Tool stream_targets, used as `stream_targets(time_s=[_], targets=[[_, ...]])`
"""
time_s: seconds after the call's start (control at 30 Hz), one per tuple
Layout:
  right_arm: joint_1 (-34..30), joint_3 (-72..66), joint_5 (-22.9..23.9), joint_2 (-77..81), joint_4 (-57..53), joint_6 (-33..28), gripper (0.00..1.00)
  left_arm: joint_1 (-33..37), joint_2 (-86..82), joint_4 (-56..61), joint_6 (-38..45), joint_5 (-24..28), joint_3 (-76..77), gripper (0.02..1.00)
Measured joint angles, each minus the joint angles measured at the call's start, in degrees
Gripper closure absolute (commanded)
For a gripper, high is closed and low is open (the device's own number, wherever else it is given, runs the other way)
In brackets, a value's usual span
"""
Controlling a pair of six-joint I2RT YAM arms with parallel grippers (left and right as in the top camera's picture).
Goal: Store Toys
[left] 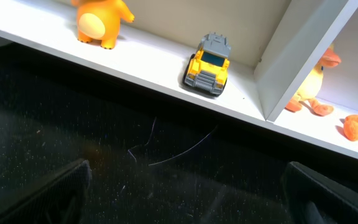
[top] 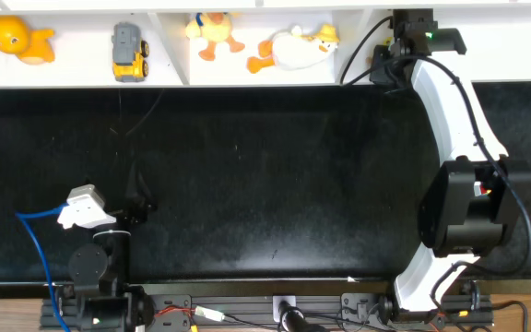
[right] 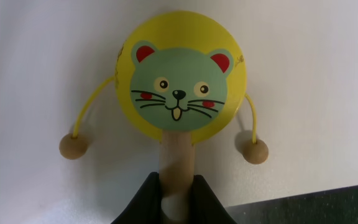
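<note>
Since the shelf is the storage target, everything below is referenced to it: white, along the far side of the black table, split into bays by upright dividers. Right arm stretches from its base across the table into the shelf's right-end bay, so that's the bay being filled. Left arm sits folded well back from the shelf, opposite its left end; it looks parked to keep out of the way. Left gripper faces the shelf with fingers spread wide, nothing between them. Right gripper is in the right-end bay, fingers pinched on the wooden handle of the rattle drum. Drum is cat-face up, on or just above the shelf floor; can't tell if it's touching. Handle points back out toward the table. That makes sense: it's the only narrow part to grab, and the head goes in first. Other bays are already loaded. White goose plush and yellow duck share the bay next to the right-end one. Orange duck and yellow truck share the left bay, truck nearer the divider. Reads as the placement step, late in the job; release comes next. Rattle's two beads stick out on wires either side of the drum, clear of the fingers, so opening shouldn't snag them.
</note>
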Motion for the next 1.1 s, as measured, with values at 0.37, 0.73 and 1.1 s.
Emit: stream_targets(time_s=[0.37,0.73,1.1], targets=[[0.0,0.2,0.0,0.0,2.5,0.0,0.956,0.0,0.0,0.0,0.0,0.0,0.0,0.020],[0.0,0.2,0.0,0.0,5.0,-1.3,0.956,0.0,0.0,0.0,0.0,0.0,0.0,0.020],[0.0,0.2,0.0,0.0,5.7,-4.3,0.954,0.0,0.0,0.0,0.0,0.0,0.0,0.020]])
